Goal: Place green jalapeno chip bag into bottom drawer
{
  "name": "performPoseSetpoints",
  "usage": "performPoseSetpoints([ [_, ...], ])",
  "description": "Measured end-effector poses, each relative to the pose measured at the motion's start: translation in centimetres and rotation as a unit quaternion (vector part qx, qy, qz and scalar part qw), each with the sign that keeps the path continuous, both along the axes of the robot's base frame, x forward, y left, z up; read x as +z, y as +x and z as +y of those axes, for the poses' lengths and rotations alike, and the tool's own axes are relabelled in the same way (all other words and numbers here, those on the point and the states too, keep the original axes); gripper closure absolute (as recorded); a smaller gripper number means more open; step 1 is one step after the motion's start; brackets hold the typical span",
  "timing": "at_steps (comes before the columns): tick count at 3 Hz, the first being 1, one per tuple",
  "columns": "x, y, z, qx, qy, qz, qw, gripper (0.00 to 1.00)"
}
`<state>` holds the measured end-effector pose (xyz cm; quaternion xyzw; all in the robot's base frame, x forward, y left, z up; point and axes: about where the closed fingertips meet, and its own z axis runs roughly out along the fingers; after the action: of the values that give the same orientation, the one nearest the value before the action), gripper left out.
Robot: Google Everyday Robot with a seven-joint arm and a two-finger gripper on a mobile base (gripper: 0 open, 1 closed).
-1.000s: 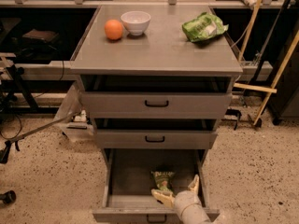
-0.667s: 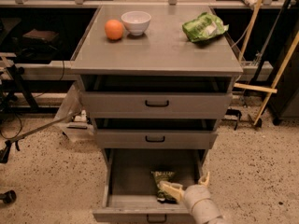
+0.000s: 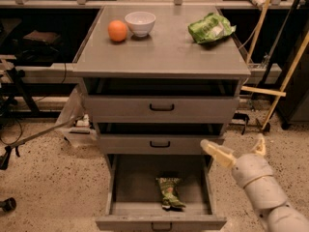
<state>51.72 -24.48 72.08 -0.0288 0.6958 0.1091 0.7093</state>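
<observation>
The green jalapeno chip bag (image 3: 170, 193) lies flat inside the bottom drawer (image 3: 159, 220), which stands pulled out with its small black handle facing me. My gripper (image 3: 235, 151) hovers to the right of the cabinet, level with the middle drawer, well above and right of the bag. Its two cream fingers are spread apart and hold nothing.
On the grey cabinet top (image 3: 161, 57) sit an orange (image 3: 117, 31), a white bowl (image 3: 140, 23) and a brighter green bag (image 3: 210, 28). The top drawer (image 3: 161, 108) and middle drawer (image 3: 159, 143) stand slightly ajar. Wooden poles (image 3: 285, 76) lean at the right; cables and a frame lie at the left.
My gripper has risen out of the bottom drawer and moved up to the right. The chip bag has been let go and stays in the drawer.
</observation>
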Motion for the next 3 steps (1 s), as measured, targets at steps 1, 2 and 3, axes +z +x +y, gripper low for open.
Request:
performPoseSetpoints([
  [1, 7.1, -3.2, -6.2, -0.014, 0.073, -0.072, 0.9947, 0.0],
  [2, 17.3, -9.8, -13.9, -0.034, 0.12, -0.145, 0.9815, 0.0],
  [3, 21.6, -13.9, -16.2, -0.042, 0.103, -0.173, 0.9786, 0.0],
])
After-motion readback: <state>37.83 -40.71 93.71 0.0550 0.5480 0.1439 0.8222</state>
